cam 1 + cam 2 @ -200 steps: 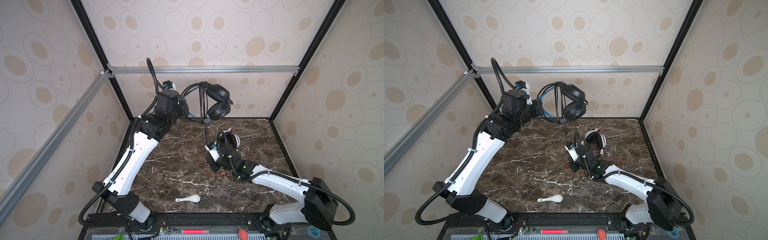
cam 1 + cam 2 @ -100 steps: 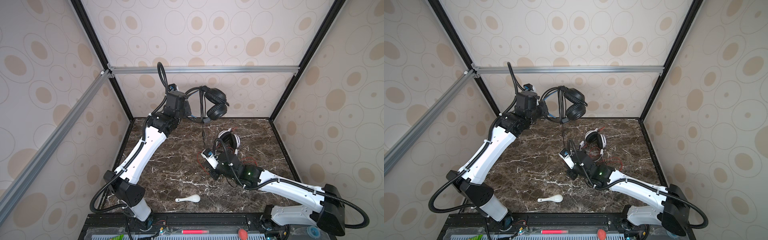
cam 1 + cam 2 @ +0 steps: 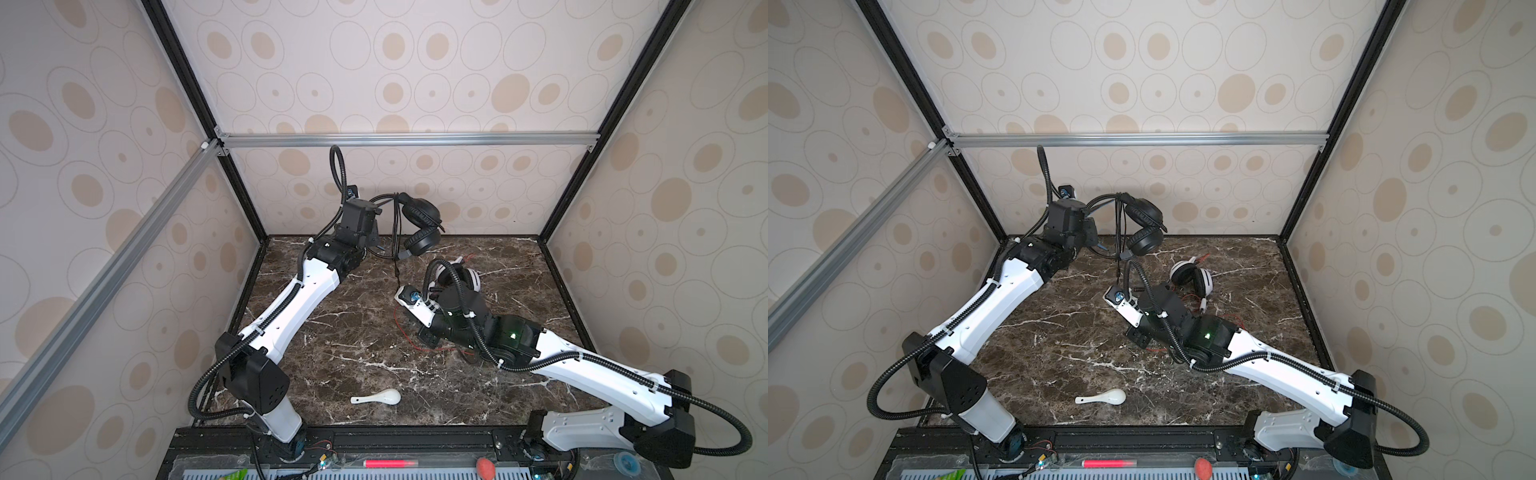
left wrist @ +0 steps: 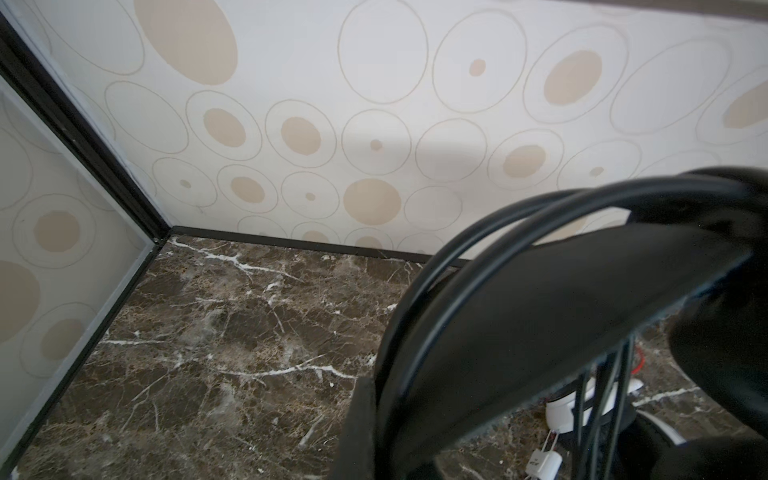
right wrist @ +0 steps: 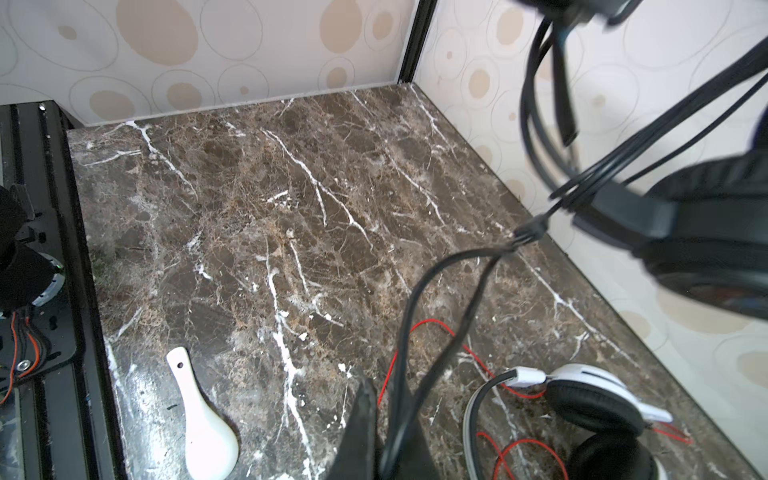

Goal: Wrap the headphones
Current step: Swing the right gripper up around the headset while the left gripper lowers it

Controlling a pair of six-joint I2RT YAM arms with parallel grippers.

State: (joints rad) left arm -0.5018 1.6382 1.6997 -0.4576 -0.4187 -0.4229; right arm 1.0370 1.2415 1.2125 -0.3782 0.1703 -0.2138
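Lowered black headset toward back edge of surface in clamped left gripper, tugged its cord forward in pinched-shut right gripper: wrap midway, probably; white headset untouched toward back-right corner.

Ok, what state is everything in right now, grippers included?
black headphones: lifted off the table, held by the headband.
black cord: partly looped over the headband, tail running down to the right gripper.
left gripper: shut on black headphones.
right gripper: shut on black cord.
white headphones: lying on the table, not gripped.
red cord: loose, unwrapped.
spoon: lying flat, untouched.
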